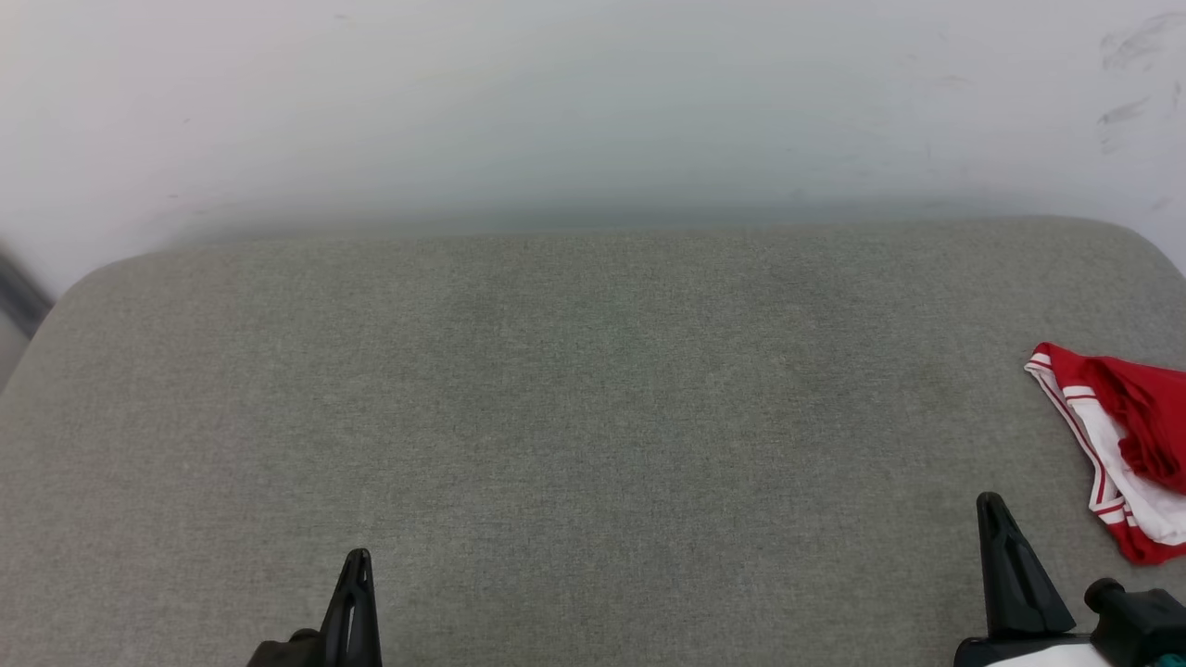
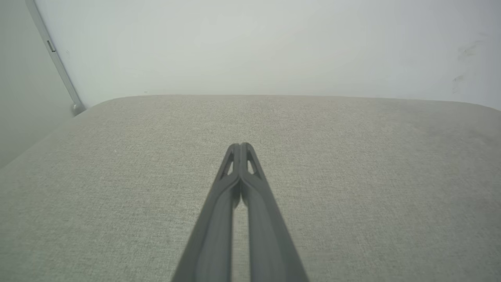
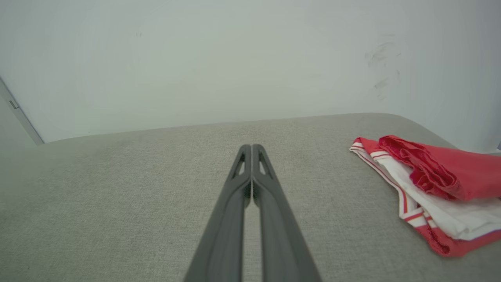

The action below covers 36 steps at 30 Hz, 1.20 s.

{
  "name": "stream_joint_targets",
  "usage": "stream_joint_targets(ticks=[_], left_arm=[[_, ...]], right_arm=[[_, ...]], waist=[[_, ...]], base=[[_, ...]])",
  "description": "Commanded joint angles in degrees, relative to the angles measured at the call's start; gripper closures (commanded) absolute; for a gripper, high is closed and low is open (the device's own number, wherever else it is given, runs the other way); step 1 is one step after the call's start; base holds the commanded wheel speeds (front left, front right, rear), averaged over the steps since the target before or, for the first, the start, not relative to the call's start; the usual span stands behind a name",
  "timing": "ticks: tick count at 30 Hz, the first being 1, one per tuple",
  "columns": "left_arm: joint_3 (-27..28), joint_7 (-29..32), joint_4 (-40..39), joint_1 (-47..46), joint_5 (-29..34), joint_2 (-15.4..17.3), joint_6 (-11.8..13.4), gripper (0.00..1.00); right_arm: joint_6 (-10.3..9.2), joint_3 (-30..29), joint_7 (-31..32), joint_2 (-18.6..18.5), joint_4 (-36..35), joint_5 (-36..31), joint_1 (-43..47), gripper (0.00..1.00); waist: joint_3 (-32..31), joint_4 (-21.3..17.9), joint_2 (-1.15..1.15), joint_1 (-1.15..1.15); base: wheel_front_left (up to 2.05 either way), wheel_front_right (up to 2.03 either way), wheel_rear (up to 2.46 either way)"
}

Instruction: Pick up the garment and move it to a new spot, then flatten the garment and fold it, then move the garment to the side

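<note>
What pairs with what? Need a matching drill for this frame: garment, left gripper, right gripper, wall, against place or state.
1. garment
2. left gripper
3. right gripper
4. wall

a. shut, lower right of head view, near the garment
b. folded at the right edge of the grey cushion
c. pale, scuffed at right, behind the cushion
d. shut, lower left of head view, over bare cushion

Pairs: 1-b, 2-d, 3-a, 4-c

1. garment point(image 1: 1121, 445) lies on padded surface point(image 1: 593, 417), far right (partly cut off by the head view's edge).
2. wall point(image 1: 593, 111) stands behind the surface.
3. left gripper point(image 1: 357, 560) near side, left of centre, well apart from garment.
4. right gripper point(image 1: 991, 505) near side, just left of garment, not touching.
</note>
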Motion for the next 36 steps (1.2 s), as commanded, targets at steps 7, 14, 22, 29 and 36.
stream_joint_targets(ticks=[7,14,22,29,36], left_arm=[[0.5,1.5,0.0,-1.6,-9.9,0.7,-1.1,1.00],[0.9,2.9,1.7,-3.4,-18.1,1.1,-2.5,1.00],[1.4,4.5,3.4,-5.3,-26.6,1.5,-3.8,1.00],[1.8,5.7,4.6,-6.7,-33.4,1.8,-4.8,1.00],[2.4,7.0,5.5,-8.0,-39.6,2.0,-5.7,1.00]], right_arm=[[0.00,0.3,1.6,-0.5,0.2,9.5,-1.5,1.00],[0.00,0.4,3.2,-0.9,1.3,17.4,-2.8,1.00],[-0.01,0.5,4.8,-1.2,2.3,25.5,-4.2,1.00],[-0.01,0.4,6.2,-1.4,3.1,32.0,-5.3,1.00],[-0.01,0.4,7.5,-1.5,3.9,38.0,-6.2,1.00]], waist=[[0.1,0.0,0.00,0.00],[0.1,-0.1,0.00,0.00],[0.1,-0.1,0.00,0.00],[0.2,-0.1,0.00,0.00],[0.2,-0.2,0.00,0.00]], base=[[0.00,0.00,0.00],[0.00,0.00,0.00],[0.00,0.00,0.00],[0.00,0.00,0.00],[0.00,0.00,0.00]])
